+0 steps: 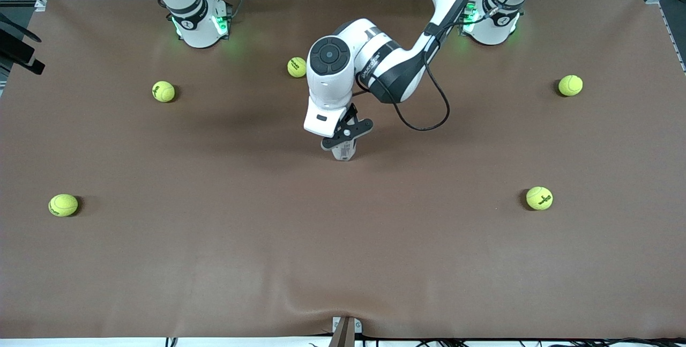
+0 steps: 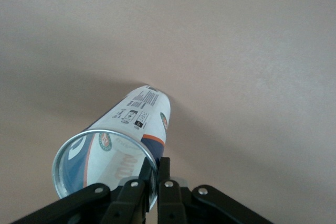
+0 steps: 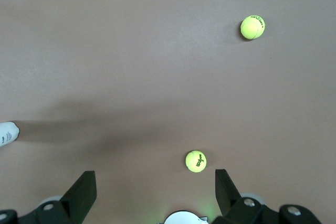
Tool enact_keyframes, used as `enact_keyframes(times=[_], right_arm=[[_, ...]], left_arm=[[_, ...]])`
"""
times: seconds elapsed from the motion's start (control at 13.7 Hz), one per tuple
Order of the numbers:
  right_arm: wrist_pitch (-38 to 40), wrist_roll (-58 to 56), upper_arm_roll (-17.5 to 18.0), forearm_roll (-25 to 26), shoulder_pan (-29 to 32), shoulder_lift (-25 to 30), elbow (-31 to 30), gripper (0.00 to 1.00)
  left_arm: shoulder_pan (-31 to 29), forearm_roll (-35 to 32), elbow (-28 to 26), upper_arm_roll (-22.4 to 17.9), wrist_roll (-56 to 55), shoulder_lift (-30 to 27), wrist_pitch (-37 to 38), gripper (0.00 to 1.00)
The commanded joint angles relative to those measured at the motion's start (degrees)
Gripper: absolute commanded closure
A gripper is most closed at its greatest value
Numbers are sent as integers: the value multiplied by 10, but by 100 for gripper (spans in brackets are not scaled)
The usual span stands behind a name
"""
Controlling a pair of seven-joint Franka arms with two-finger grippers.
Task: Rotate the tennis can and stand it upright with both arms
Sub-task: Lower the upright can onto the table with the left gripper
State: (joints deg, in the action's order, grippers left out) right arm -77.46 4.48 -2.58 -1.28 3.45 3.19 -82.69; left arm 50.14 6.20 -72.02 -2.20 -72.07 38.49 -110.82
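Note:
The tennis can [image 1: 344, 152] stands about upright near the table's middle, its lower end on the brown table; only a short white piece shows under the hand. In the left wrist view the can [image 2: 137, 119] shows its white label with blue and red print and its silvery rim. My left gripper [image 1: 343, 142] is just opening around that rim, one finger inside the can and one outside [image 2: 156, 161]. My right gripper [image 3: 154, 172] is open and empty, high over the table by its own base. A white bit of the can [image 3: 8, 132] shows at the edge of the right wrist view.
Several yellow-green tennis balls lie about: one near the left arm's wrist [image 1: 296, 67], two toward the right arm's end [image 1: 163, 91] [image 1: 63, 205], two toward the left arm's end [image 1: 570, 85] [image 1: 539, 198]. The right arm's base [image 1: 198, 22] glows green.

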Motion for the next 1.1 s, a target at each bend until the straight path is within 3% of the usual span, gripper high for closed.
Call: enact_keyframes(times=[0.0,0.22,0.29,0.58,0.73,0.95,1.02], right_arm=[[3,8,2,6,1,-1,9,0],[3,8,2,7,1,-1,9,0],[2,8,2,7,1,-1,9,0],[2,8,2,7,1,-1,9,0],[2,8,2,7,1,-1,9,0],[2,8,2,7,1,-1,9,0],[2,9,2,3,2,-1,9,0]], left_arm=[[8,-13,15,-8,-11,10,-3,81],[8,-13,15,-9,-11,9,-3,74],[8,-13,15,-9,-11,9,-3,64],[7,-13,15,-9,-11,4,-3,53],[7,-13,15,-9,-11,2,-2,42],[6,-13,15,-9,-11,-13,3,41],[6,-13,15,-14,-11,-24,7,36]])
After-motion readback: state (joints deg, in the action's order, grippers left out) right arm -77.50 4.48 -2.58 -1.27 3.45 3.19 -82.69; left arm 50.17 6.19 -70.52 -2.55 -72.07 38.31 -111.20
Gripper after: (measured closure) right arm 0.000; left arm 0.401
